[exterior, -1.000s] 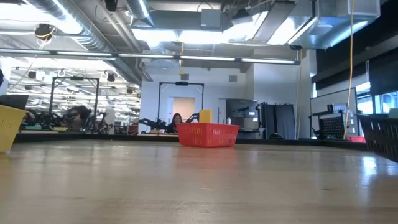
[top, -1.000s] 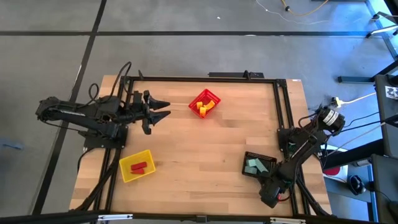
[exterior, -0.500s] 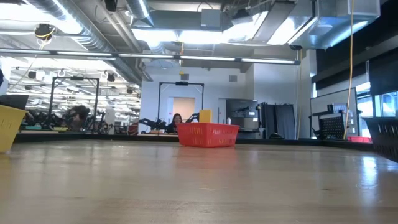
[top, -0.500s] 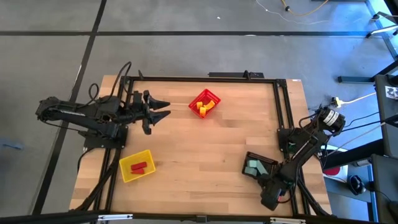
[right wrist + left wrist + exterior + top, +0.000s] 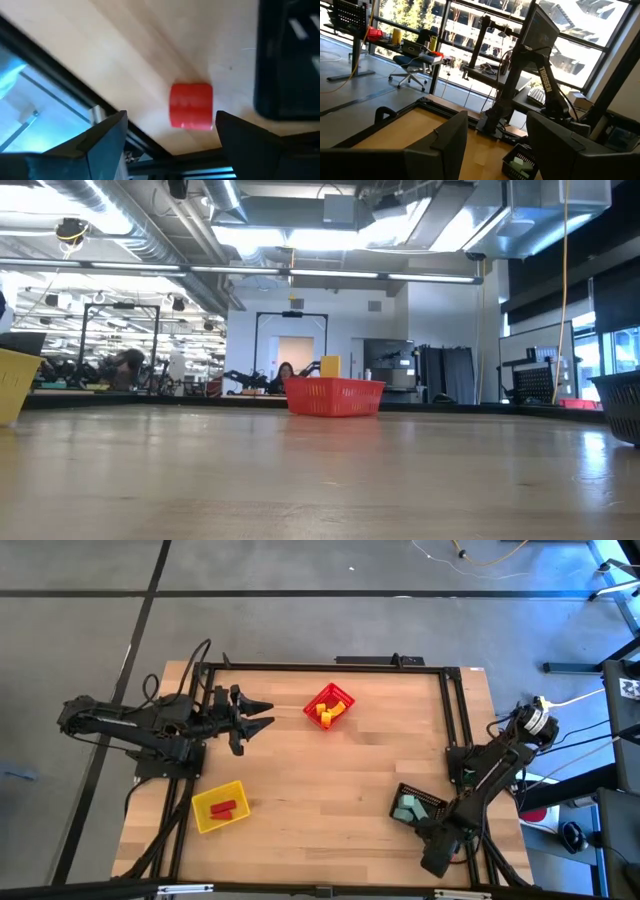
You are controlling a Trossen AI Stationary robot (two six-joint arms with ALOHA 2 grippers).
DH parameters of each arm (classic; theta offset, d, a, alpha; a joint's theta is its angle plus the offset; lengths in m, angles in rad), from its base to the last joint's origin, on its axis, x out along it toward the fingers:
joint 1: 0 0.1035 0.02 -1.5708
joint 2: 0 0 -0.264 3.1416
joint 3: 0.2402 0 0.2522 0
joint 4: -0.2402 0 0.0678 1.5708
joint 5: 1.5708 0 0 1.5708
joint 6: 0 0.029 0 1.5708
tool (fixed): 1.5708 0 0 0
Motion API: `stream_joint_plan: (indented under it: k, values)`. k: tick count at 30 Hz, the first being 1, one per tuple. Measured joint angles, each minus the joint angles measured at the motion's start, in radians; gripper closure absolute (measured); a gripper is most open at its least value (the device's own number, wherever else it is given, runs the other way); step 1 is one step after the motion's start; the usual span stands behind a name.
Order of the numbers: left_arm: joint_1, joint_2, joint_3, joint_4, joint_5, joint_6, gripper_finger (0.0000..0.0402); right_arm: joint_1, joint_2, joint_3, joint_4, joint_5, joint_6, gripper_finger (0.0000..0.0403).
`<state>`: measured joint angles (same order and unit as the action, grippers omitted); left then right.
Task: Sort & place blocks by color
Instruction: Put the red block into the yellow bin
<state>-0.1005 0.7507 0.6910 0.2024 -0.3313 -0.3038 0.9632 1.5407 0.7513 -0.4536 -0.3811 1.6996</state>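
The left gripper (image 5: 268,715) is staying parked near the red bin (image 5: 329,706), fingers spread and empty. The right gripper (image 5: 170,131), also spread, is sliding past the black bin (image 5: 416,806) toward a stray red block (image 5: 190,105), likely the next pick.

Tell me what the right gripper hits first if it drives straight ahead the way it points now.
Most likely the red block: in the right wrist view it lies on the table directly ahead of the open right gripper, beside the black bin. How far off it is cannot be judged.
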Motion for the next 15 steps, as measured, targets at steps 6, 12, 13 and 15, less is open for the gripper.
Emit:
stream_joint_plan:
  k: [6, 12, 13, 15]
  values:
    - [0.0, 0.0, 0.0, 0.0, 0.0, 0.0, 0.0208, 0.046, -0.014, 0.038, -0.007, 0.046, 0.0, 0.0098]
    - [0.0, 0.0, 0.0, 0.0, -0.002, 0.0, 0.0208, 0.082, 0.049, 0.083, -0.121, 0.047, 0.0, 0.0098]
    - [0.0, 0.0, 0.0, 0.001, -0.002, 0.0, 0.0208, 0.083, 0.058, 0.087, -0.132, 0.047, 0.0, 0.0098]
    - [0.0, 0.0, 0.0, 0.001, -0.002, 0.0, 0.0208, 0.082, 0.078, 0.095, -0.136, 0.049, 0.0, 0.0098]
